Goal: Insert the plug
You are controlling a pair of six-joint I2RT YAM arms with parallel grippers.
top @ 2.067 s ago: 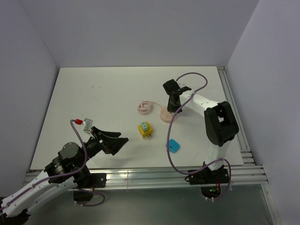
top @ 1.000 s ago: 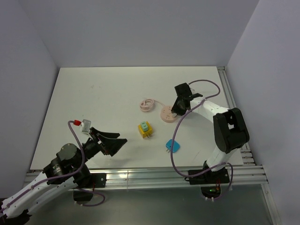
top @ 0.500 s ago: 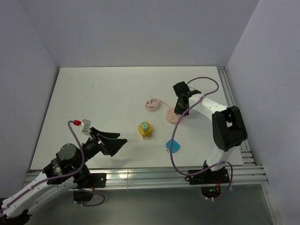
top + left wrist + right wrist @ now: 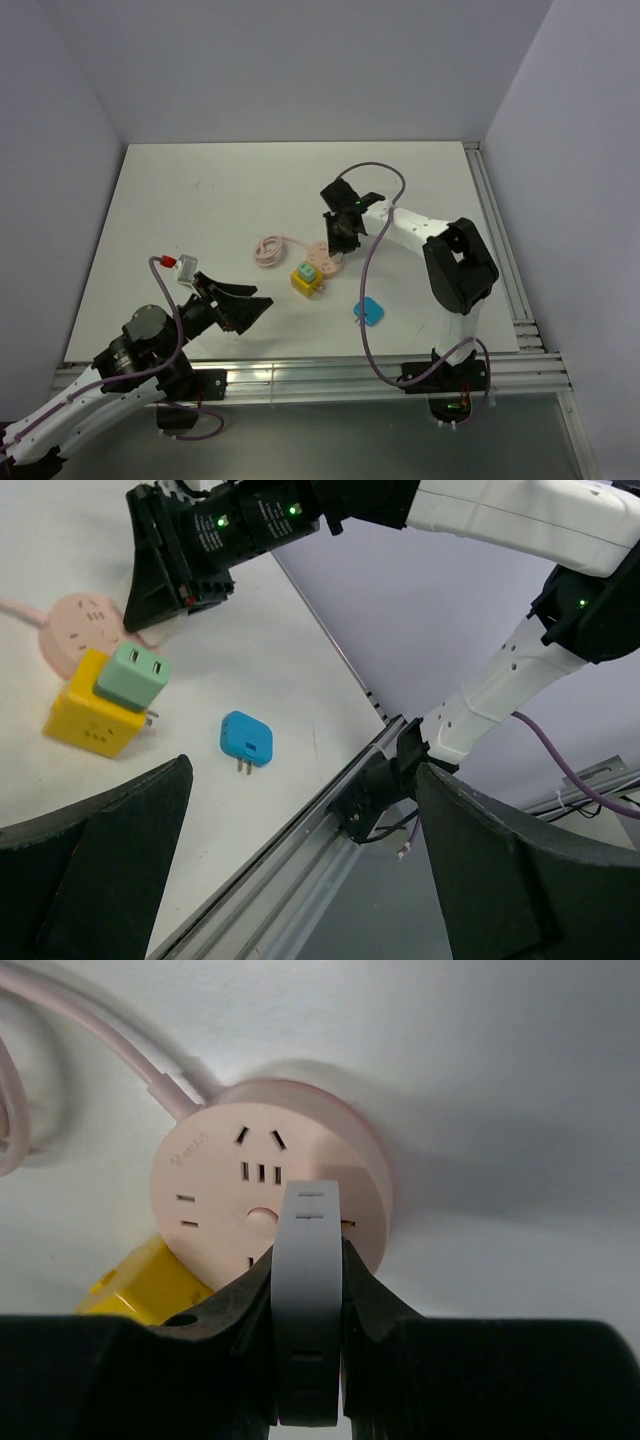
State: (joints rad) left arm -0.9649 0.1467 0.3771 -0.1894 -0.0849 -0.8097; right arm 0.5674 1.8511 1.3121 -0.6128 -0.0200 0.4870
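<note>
right tool [image 4: 338, 237] closed on a white plug, resting on the pink socket [image 4: 265, 1200] mid-counter, touching the yellow plug [image 4: 306, 279] on its near left. left tool [image 4: 232, 305] spread, well apart.

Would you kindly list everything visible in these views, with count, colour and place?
Round socket hub: one, pink, centre of the table, touching the yellow block.
Hub cable: one, pink, coiled left of the hub.
Block adapter: one, yellow, just in front of the hub.
Plug on the block: one, mint green, on the yellow adapter.
Loose plug: one, blue, near the front edge, apart from the rest.
Table: one, white.
Left hand: black, open, front left, holding nothing.
Right hand: black, closed on a white plug, at the hub's rim.
</note>
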